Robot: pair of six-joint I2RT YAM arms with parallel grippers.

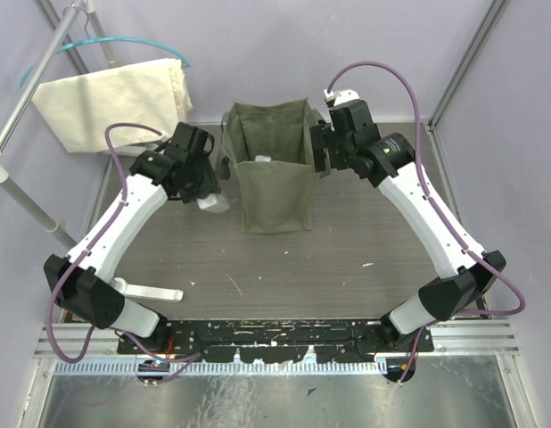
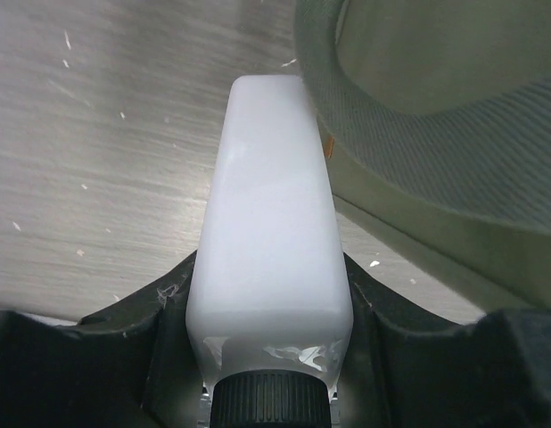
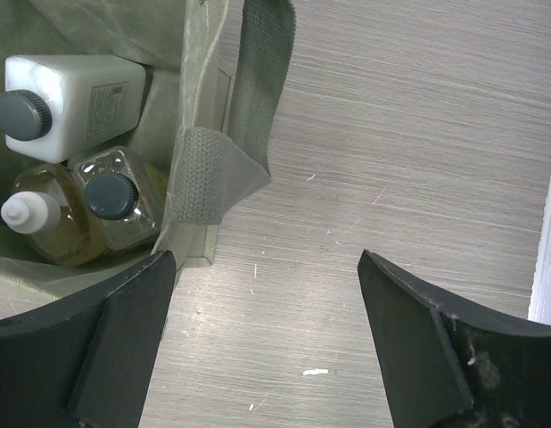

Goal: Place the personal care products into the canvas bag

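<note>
Top view first: the boxy olive-green canvas bag (image 1: 275, 192) stands upright mid-table with its mouth open, on the dark grey wood-grain table (image 1: 347, 259). The left gripper (image 1: 209, 192) is just beside the bag's left wall, pinching a white rectangular plastic bottle (image 1: 214, 203), so that bottle is outside the bag. The right gripper (image 1: 322, 153) is right up against the bag's right wall, and honestly I can't tell from up here how its jaws stand. A bit of white shows inside the bag. Back left, a cream-coloured flat cloth (image 1: 115, 98) hangs from a teal hanger (image 1: 124, 40).

Left wrist cam: the left gripper (image 2: 268, 276) is pressed onto both sides of the white rectangular plastic bottle (image 2: 271, 232). Its ribbed dark grey cap (image 2: 271, 401) points back at the camera, and its far end is near the bag's webbing handle (image 2: 436, 169), over bare table.

Right wrist cam: the right gripper (image 3: 267, 303) is spread wide with nothing between its fingers (image 3: 124, 330), just table below. To the left is the bag's corner and strap (image 3: 258, 80). Inside lie three bottles packed together:
- a second white rectangular bottle with a grey cap (image 3: 79, 102)
- a clear amber-liquid bottle with a dark cap (image 3: 115, 201)
- a clear amber-liquid bottle with a white cap (image 3: 39, 223)
</note>
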